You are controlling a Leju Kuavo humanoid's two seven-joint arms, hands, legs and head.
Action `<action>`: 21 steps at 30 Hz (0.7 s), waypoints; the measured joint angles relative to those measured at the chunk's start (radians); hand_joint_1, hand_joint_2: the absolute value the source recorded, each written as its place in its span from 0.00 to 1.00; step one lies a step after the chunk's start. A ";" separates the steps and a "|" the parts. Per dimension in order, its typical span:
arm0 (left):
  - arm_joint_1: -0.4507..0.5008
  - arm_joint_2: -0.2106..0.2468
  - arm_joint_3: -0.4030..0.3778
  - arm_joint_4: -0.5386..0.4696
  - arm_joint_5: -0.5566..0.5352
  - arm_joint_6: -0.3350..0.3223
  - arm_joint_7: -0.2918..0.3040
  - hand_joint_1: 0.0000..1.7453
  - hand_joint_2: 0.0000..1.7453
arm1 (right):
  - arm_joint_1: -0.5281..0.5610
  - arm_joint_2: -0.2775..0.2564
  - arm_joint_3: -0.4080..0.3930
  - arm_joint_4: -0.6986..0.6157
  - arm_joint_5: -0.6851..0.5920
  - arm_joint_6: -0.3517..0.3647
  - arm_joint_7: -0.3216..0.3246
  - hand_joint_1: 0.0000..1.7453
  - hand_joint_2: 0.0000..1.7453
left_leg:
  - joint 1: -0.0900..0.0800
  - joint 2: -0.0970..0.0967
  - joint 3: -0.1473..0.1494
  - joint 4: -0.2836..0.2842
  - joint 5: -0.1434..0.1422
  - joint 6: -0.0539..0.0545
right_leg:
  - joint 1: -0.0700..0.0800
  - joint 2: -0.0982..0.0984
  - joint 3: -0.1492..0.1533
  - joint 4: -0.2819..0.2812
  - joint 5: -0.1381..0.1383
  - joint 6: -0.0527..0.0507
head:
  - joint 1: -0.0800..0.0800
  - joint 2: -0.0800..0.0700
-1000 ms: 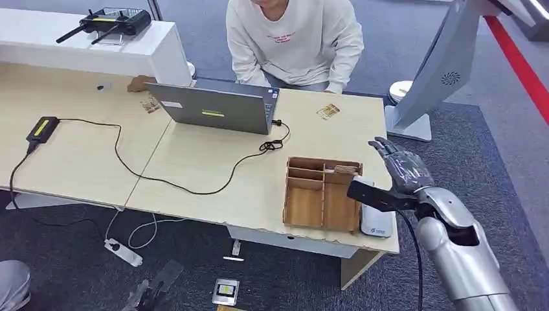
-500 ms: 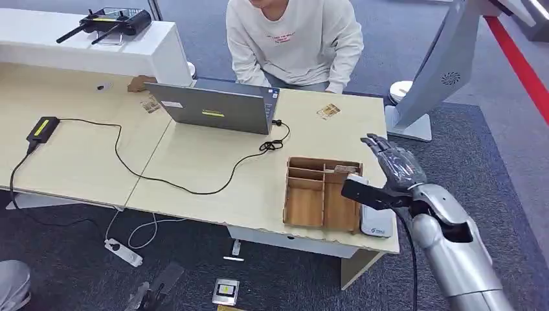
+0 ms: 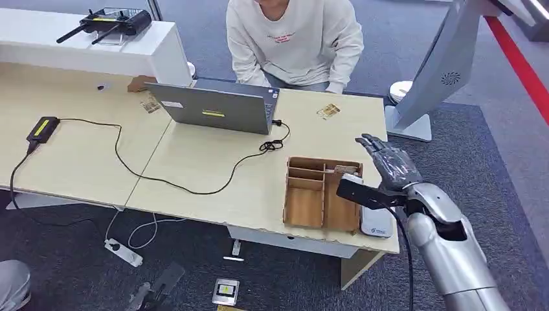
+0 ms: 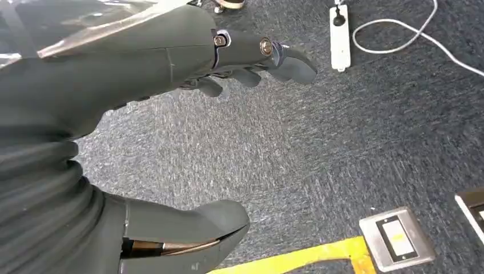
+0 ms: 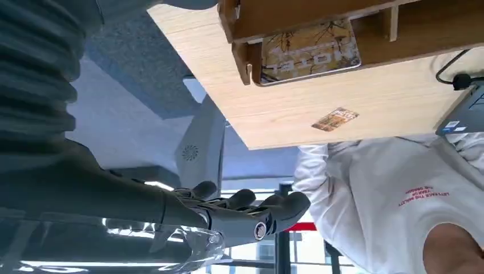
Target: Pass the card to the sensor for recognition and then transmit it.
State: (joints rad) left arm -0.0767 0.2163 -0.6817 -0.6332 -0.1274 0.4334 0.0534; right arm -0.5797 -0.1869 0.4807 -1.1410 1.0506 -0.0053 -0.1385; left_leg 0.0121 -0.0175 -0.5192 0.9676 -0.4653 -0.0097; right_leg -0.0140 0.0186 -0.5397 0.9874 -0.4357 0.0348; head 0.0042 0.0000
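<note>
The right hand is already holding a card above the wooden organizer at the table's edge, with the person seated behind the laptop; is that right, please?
Not quite: the right hand holds nothing. The right wrist view shows its fingers apart and empty, while one card sits in the wooden organizer and another card lies on the table. The rest stands: the hand is by the organizer, and the person sits behind the laptop.

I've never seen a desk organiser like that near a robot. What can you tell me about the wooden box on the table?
The wooden box is a shallow, open-topped tray of light plywood, split by thin partitions into several compartments. It lies flat near the front right of the table. A patterned card stands in a slot at its far right side. A white device lies beside it on the right. The right hand hovers open near that side, not touching it.
</note>
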 joint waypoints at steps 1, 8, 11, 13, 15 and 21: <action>0.000 0.000 0.000 0.000 -0.004 -0.003 -0.002 0.00 1.00 | -0.001 0.002 0.000 0.002 0.001 -0.001 0.000 0.00 1.00 | 0.000 0.000 0.000 0.000 0.000 0.000 | 0.000 0.000 0.000 0.000 0.000 0.000 | 0.000 0.000; -0.012 0.027 0.004 0.010 0.004 -0.055 -0.050 0.00 1.00 | -0.025 0.021 0.003 0.026 0.007 -0.016 -0.012 0.00 1.00 | 0.000 0.000 0.000 0.000 0.000 0.000 | 0.000 0.000 0.000 0.000 0.000 0.000 | 0.000 0.000; -0.012 0.027 0.004 0.013 0.005 -0.055 -0.052 0.00 1.00 | -0.029 0.024 0.004 0.031 0.007 -0.016 -0.012 0.00 1.00 | 0.000 0.000 0.000 0.000 0.000 0.000 | 0.000 0.000 0.000 0.000 0.000 0.000 | 0.000 0.000; -0.013 0.029 0.004 0.016 0.005 -0.055 -0.053 0.00 1.00 | -0.032 0.027 0.004 0.033 0.007 -0.016 -0.013 0.00 1.00 | 0.000 0.000 0.000 0.000 0.000 0.000 | 0.000 0.000 0.000 0.000 0.000 0.000 | 0.000 0.000; -0.013 0.031 0.004 0.018 0.005 -0.055 -0.055 0.00 1.00 | -0.035 0.029 0.004 0.034 0.007 -0.016 -0.016 0.00 1.00 | 0.000 0.000 0.000 0.000 0.000 0.000 | 0.000 0.000 0.000 0.000 0.000 0.000 | 0.000 0.000; -0.011 0.031 0.004 0.026 0.017 -0.048 -0.066 0.00 1.00 | -0.046 0.042 0.011 0.048 0.007 -0.016 -0.021 0.00 1.00 | 0.000 0.000 0.000 0.000 0.000 0.000 | 0.000 0.000 0.000 0.000 0.000 0.000 | 0.000 0.000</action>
State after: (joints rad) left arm -0.0877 0.2476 -0.6775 -0.6070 -0.1102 0.3849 -0.0122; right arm -0.6256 -0.1446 0.4913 -1.0926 1.0578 -0.0210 -0.1595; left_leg 0.0122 -0.0177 -0.5194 0.9675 -0.4653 -0.0098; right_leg -0.0138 0.0184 -0.5398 0.9875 -0.4357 0.0348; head 0.0042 0.0000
